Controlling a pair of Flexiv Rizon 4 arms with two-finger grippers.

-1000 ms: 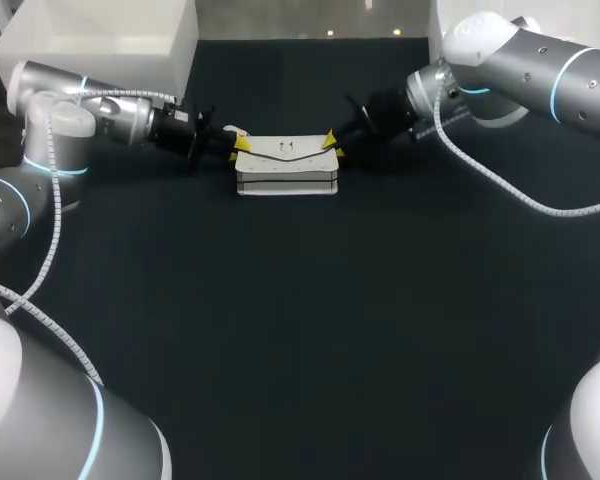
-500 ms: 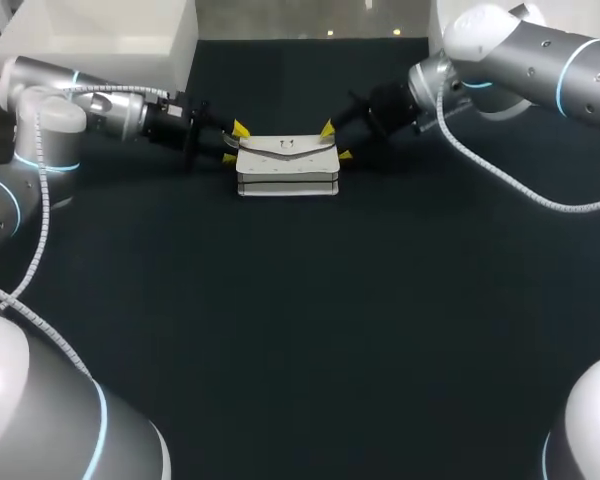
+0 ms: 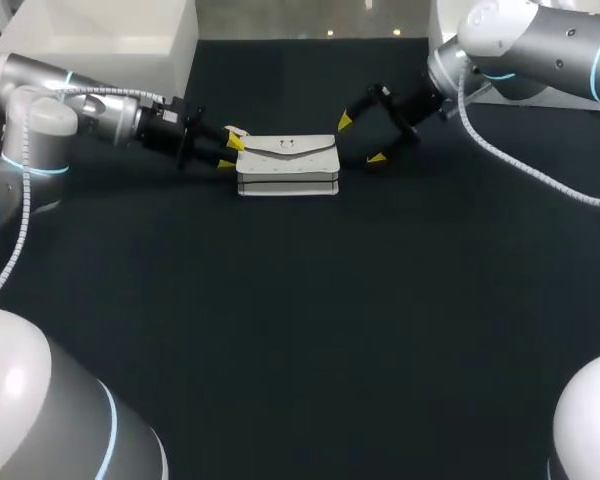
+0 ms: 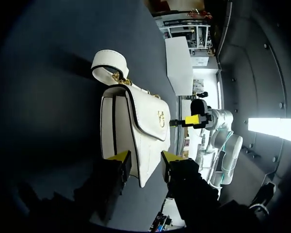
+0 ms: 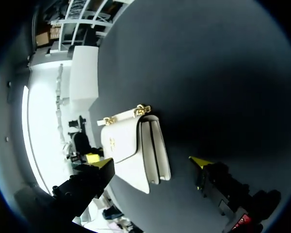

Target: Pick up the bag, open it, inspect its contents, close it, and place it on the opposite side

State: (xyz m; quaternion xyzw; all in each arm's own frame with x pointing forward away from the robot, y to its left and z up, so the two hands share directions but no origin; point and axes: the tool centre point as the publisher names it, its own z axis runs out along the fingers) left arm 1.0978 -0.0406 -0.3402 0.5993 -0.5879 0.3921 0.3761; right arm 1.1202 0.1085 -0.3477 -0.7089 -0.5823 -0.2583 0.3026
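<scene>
Two things could go wrong from here. At the upper left of the head view, the left claw [image 3: 228, 148] sits right at the left end of the bag [image 3: 287, 165]. I cannot tell if it is really holding the bag or not. If its hold is weak and it lifts, the bag could slip out and flop back on the table [image 3: 300, 330]. The white strap [image 4: 109, 60] also hangs loose on the bag, so it could catch on a claw.

At the upper right, the right claw [image 3: 361, 140] is wide open and holds nothing. It is just apart from the right end of the bag. If it comes in too low or too hard, it could shove the bag sideways, away from the left claw. If it grabs the whole bag and not just the flap [image 4: 150, 116], the bag will not open.

Now the things that hold stuff. A white box [image 3: 100, 45] sits in the top left corner, and I cannot see inside it. The bag is in the upper middle of the table, between the two claws. Its flap is down (a little gold clasp shows on it), so what is inside stays hidden.
</scene>
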